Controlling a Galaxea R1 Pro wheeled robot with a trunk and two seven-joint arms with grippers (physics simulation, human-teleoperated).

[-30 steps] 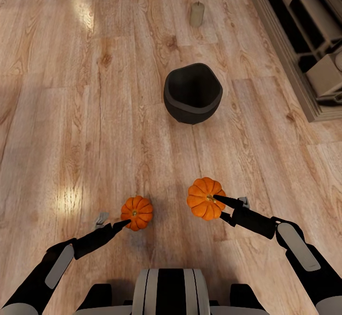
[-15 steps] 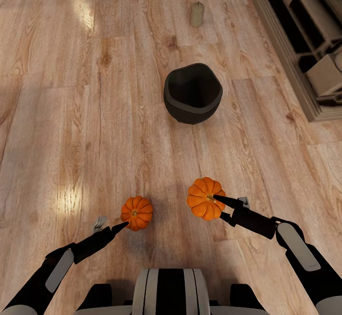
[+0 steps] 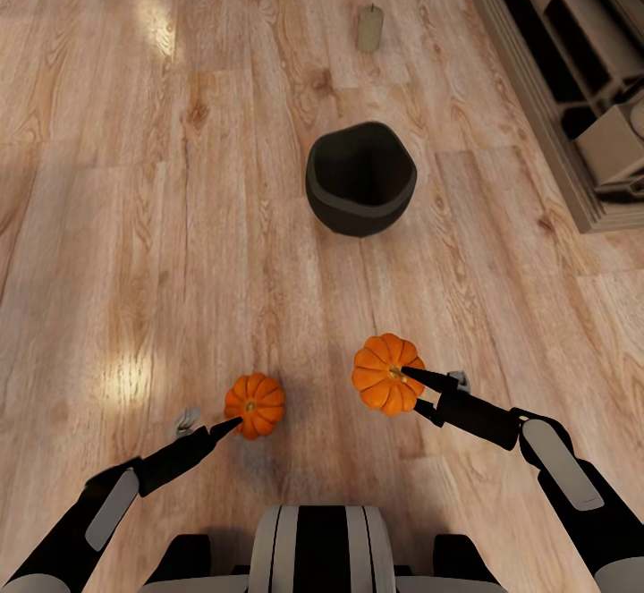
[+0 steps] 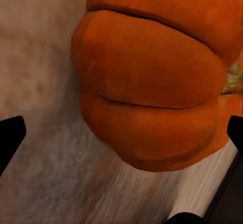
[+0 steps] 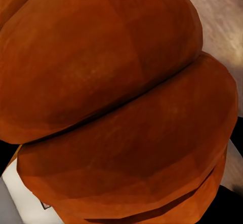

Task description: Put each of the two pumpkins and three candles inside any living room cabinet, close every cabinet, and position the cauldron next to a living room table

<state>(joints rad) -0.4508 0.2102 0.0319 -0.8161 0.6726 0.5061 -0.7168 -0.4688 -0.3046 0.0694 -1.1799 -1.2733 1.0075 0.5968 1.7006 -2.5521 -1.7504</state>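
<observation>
1. Our right gripper (image 3: 404, 376) is clamped on a pumpkin (image 3: 383, 385), raised off the wooden floor (image 3: 134, 217).
2. Our left gripper (image 3: 228, 425) spreads wide beside the other pumpkin (image 3: 255, 403), its fingertip touching.
3. The cauldron (image 3: 360, 178) and a candle (image 3: 369, 27) sit ahead.

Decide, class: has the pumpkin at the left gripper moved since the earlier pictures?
Yes. The left pumpkin has slipped slightly left and nearer the robot across the floor planks, while the right pumpkin has kept its place.
</observation>
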